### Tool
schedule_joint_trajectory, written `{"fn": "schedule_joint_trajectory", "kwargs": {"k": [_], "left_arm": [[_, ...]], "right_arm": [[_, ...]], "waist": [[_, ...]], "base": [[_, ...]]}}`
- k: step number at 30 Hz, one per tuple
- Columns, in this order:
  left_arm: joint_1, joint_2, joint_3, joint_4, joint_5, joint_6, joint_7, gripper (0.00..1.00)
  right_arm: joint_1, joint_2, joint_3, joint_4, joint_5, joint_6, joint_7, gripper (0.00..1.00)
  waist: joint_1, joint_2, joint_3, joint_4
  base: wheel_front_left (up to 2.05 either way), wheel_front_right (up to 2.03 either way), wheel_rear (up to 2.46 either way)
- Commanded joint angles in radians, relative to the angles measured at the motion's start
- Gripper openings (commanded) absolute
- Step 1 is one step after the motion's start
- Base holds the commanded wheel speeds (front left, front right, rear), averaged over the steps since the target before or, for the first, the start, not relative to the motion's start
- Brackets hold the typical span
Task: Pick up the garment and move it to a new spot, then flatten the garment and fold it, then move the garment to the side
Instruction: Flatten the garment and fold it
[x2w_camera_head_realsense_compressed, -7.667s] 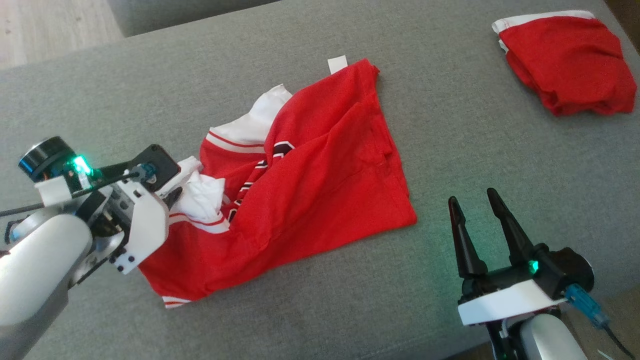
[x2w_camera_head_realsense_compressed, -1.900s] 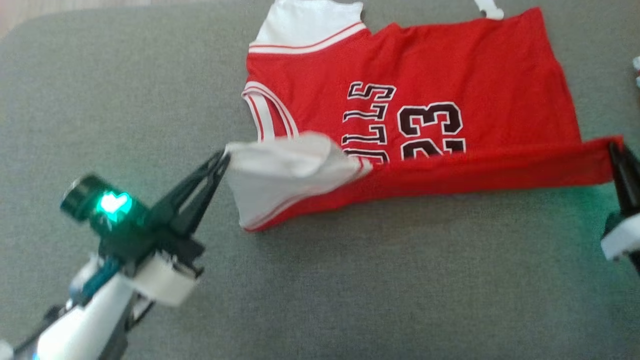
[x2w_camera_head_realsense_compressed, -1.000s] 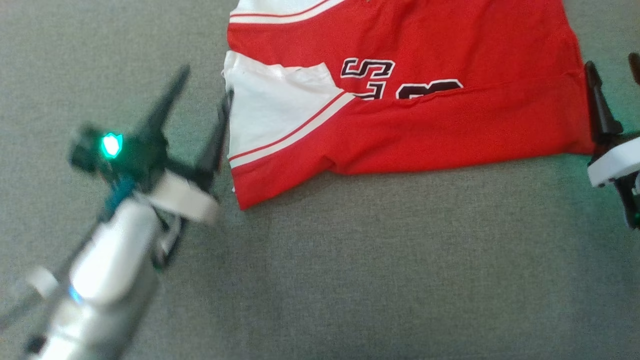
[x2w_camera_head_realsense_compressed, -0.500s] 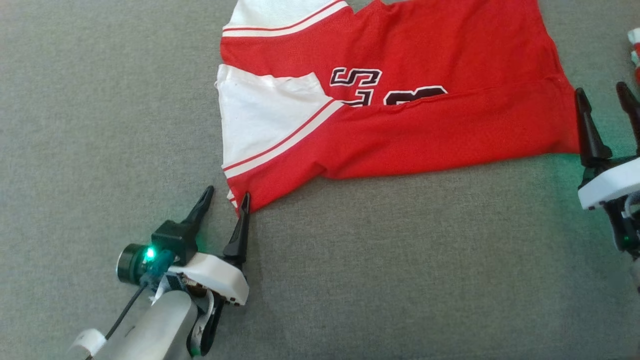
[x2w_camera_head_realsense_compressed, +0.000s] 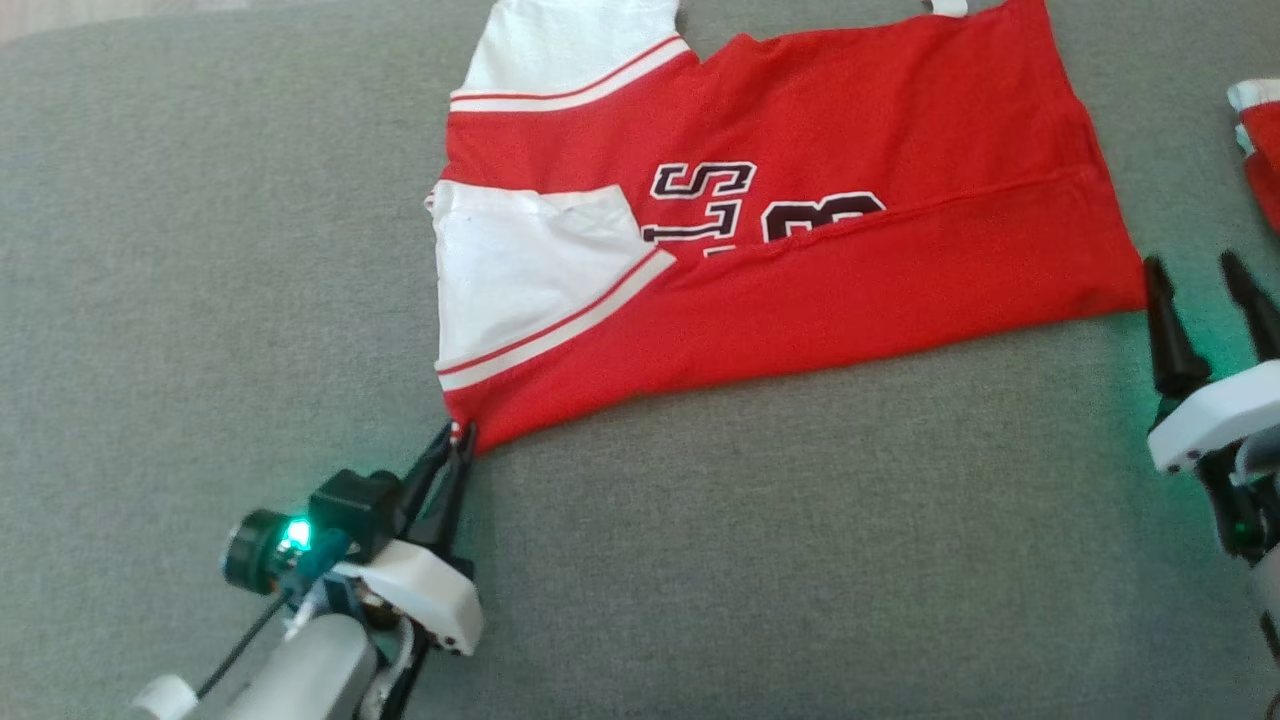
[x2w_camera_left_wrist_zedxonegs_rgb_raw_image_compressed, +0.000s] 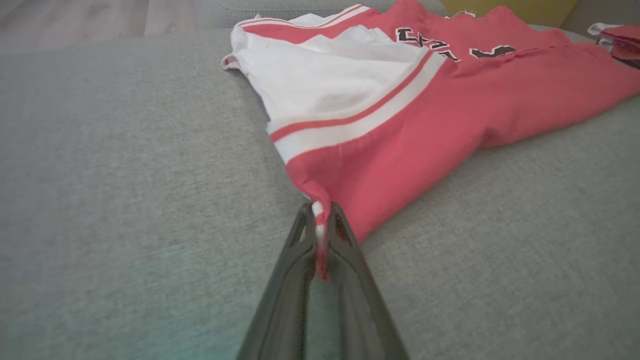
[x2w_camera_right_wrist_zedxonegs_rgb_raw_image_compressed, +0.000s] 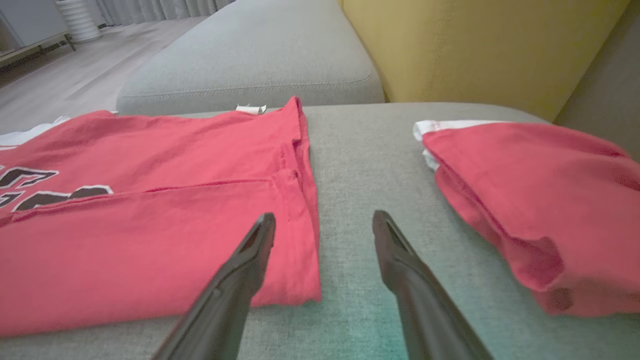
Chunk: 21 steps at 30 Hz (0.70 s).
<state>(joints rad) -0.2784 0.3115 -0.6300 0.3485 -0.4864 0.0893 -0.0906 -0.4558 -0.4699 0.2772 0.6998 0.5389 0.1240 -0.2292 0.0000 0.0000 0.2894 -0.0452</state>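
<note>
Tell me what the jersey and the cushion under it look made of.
Jersey: thin, matte knit, probably synthetic sportswear; it drapes, creases and bunches where the left gripper pinches its corner. Cushion: grey woven upholstery, matte, with a visible fine weave.

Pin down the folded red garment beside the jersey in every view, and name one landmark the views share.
Head view: folded red garment at the upper right edge, cut off.
Left wrist view: folded red garment, a sliver in the top right corner.
Right wrist view: folded red garment large on the right, past the open right claw.
Shared landmark: the jersey; its hem side faces that garment across grey cushion.
</note>
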Motion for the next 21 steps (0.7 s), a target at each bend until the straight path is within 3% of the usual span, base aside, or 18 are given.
{"fn": "schedule_joint_trajectory", "kwargs": {"k": [1,10,11,13,14,21], "left_arm": [[-0.021,0.050,0.034,-0.041,0.017,0.008,-0.011,0.00],[-0.066,0.097,0.032,-0.093,0.048,0.009,0.002,0.00],[-0.068,0.098,0.031,-0.095,0.049,0.009,0.003,0.00],[-0.069,0.099,0.029,-0.097,0.047,0.007,0.004,0.00],[-0.069,0.099,0.027,-0.096,0.046,0.006,0.004,0.00],[-0.034,0.102,0.019,-0.101,0.032,0.007,0.002,0.00]], "right_arm": [[0.006,-0.006,0.012,0.011,0.008,0.007,0.017,1.00],[-0.061,0.010,0.064,0.113,0.037,0.007,0.140,1.00],[-0.066,0.010,0.073,0.118,0.043,0.007,0.152,0.80],[-0.073,0.010,0.091,0.128,0.059,0.007,0.174,0.20],[-0.073,0.009,0.101,0.132,0.068,0.007,0.188,0.00],[-0.040,-0.045,0.145,0.097,0.134,0.007,0.213,0.00]], "waist": [[0.0000,0.0000,-0.004,0.010],[0.0000,0.0000,0.001,0.024],[0.0000,0.0000,0.001,0.025],[0.0000,0.0000,-0.005,0.026],[0.0000,0.0000,-0.010,0.027],[0.0000,0.0000,-0.068,0.024]], "base": [[0.00,0.00,0.00],[0.00,0.00,0.00],[0.00,0.00,0.00],[0.00,0.00,0.00],[0.00,0.00,0.00],[0.00,0.00,0.00]]}}
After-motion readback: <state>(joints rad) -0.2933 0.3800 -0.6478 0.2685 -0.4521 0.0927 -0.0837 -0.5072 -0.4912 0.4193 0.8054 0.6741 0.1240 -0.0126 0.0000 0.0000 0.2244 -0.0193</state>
